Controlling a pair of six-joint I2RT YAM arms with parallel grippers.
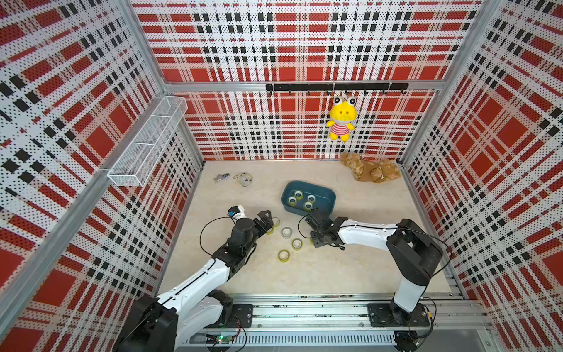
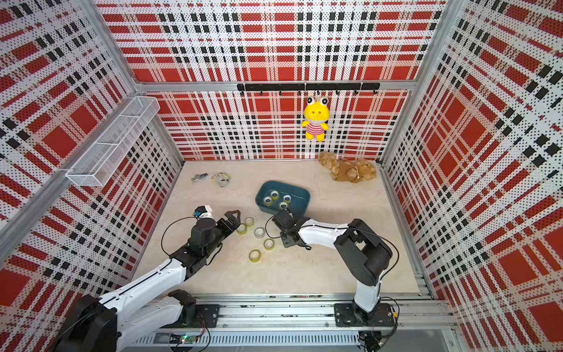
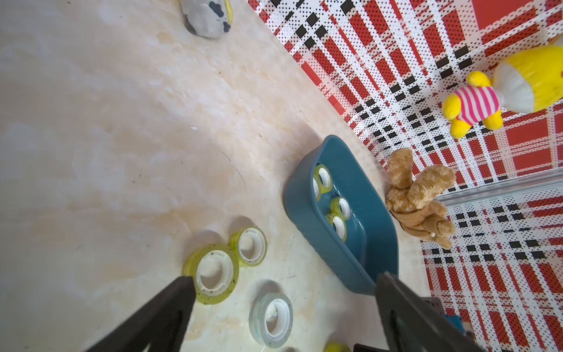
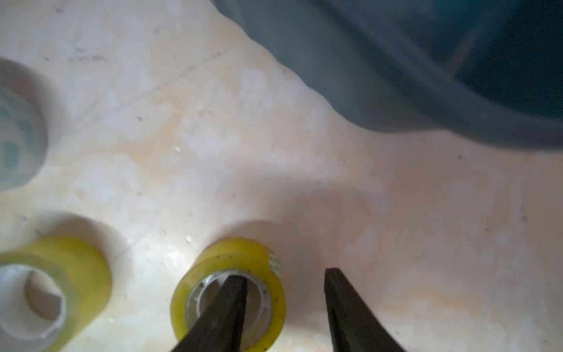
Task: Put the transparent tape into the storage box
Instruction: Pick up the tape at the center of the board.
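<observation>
Beige tabletop (image 1: 350, 268) bears 6 tape rolls (image 1: 284, 255), storage box (image 1: 323, 198) holds 4; left gripper (image 3: 285, 278) and right gripper (image 4: 283, 274) gape empty

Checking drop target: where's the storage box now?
In both top views the storage box sits mid-table toward the back, the right gripper close in front of it and the brown plush toy behind, to its right.

Loose tape rolls (image 1: 286, 232) crowd the tabletop (image 1: 350, 268) between the two arms, leaving only narrow gaps. A bare strip separates them from the storage box (image 1: 307, 183). Four rolls (image 1: 298, 194) fill the box's half nearer the left arm; its other half lies free. The front tabletop is open.
</observation>
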